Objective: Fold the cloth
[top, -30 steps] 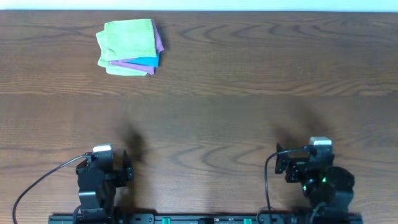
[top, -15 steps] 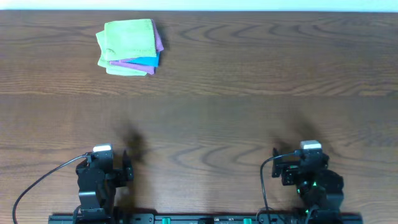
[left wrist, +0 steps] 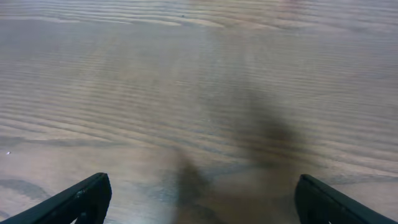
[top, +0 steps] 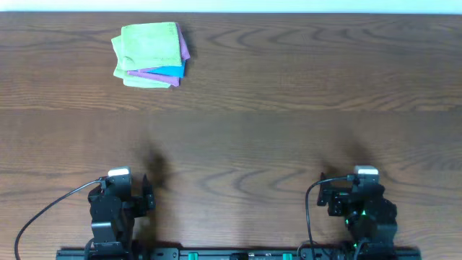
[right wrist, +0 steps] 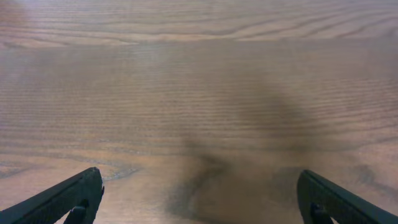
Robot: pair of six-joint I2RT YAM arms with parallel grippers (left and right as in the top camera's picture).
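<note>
The cloth point(top: 149, 43), bright yellow-green, lies folded on top of a small stack at the table's far left. My left gripper point(top: 119, 191) rests near the front edge, far from the cloth. In the left wrist view it point(left wrist: 199, 200) is open and empty, with only bare wood between the fingertips point(left wrist: 87, 194). My right gripper point(top: 359, 193) rests near the front edge on the right. In the right wrist view it point(right wrist: 199, 196) is open and empty over bare wood. The cloth shows in neither wrist view.
Under the cloth lie a purple cloth point(top: 148, 73), a blue cloth point(top: 172, 71) and a paler green cloth point(top: 148, 82). The wooden table point(top: 289, 108) runs the full width. A black rail point(top: 231, 254) and cables sit at the front edge.
My right arm has drawn back toward the front edge and settled, ending slightly left of where it began. The left arm and the cloth stack have not moved.
</note>
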